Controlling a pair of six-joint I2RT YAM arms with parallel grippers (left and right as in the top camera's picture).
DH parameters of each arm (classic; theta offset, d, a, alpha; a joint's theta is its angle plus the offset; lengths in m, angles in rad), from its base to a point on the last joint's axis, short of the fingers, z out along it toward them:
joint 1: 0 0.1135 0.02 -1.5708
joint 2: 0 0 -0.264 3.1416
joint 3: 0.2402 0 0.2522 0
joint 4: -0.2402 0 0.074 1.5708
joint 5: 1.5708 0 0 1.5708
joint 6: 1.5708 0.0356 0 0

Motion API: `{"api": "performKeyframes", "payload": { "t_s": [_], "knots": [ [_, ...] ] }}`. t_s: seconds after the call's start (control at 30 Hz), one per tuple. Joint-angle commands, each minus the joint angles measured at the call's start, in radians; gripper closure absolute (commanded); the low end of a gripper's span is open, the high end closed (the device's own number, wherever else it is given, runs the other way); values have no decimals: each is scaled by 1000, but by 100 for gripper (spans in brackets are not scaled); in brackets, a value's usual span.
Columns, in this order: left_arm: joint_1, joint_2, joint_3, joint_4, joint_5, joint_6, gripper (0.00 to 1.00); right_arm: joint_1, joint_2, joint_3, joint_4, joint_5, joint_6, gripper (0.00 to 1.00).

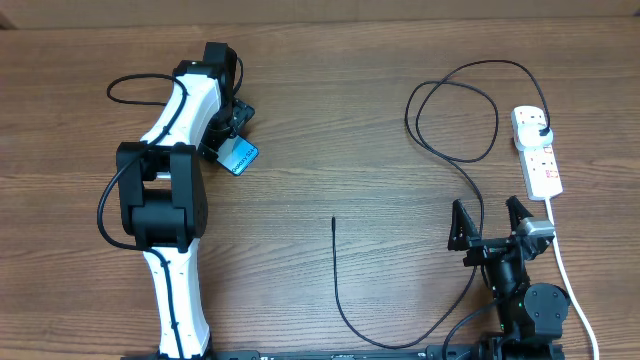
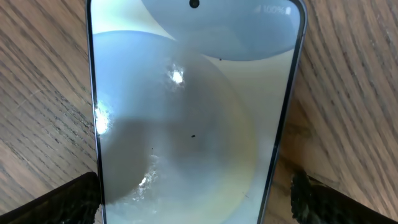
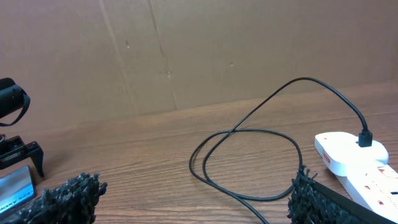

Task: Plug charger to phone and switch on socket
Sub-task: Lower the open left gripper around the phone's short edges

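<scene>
The phone (image 1: pixel 241 157) lies on the table at the upper left, light blue screen up. In the left wrist view the phone (image 2: pixel 193 106) fills the frame. My left gripper (image 1: pixel 236 128) is open and straddles it (image 2: pixel 196 202), with a gap at the right finger. The charger's black cable (image 1: pixel 455 110) loops at the right, and its plug (image 1: pixel 541 131) sits in the socket (image 1: pixel 538 152), a white power strip. The cable runs down and back to its loose connector tip (image 1: pixel 333 220) mid-table. My right gripper (image 1: pixel 490 224) is open and empty, near the strip's lower end (image 3: pixel 196 199).
The strip's thick white cord (image 1: pixel 566 275) runs down past the right arm's base. The right wrist view shows the cable loop (image 3: pixel 249 158), the strip (image 3: pixel 354 163) with the plug (image 3: pixel 365 138), and a brown cardboard wall (image 3: pixel 186 56) behind the table.
</scene>
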Motion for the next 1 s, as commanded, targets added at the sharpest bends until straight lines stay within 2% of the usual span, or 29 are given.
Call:
{"api": "performKeyframes", "payload": {
  "t_s": [0.0, 0.97],
  "knots": [
    [1, 26, 11, 3, 1, 9, 0, 2, -10, -11, 5, 6, 3, 0],
    [-2, 28, -5, -5, -3, 16, 0, 2, -10, -11, 5, 6, 3, 0]
  ]
}}
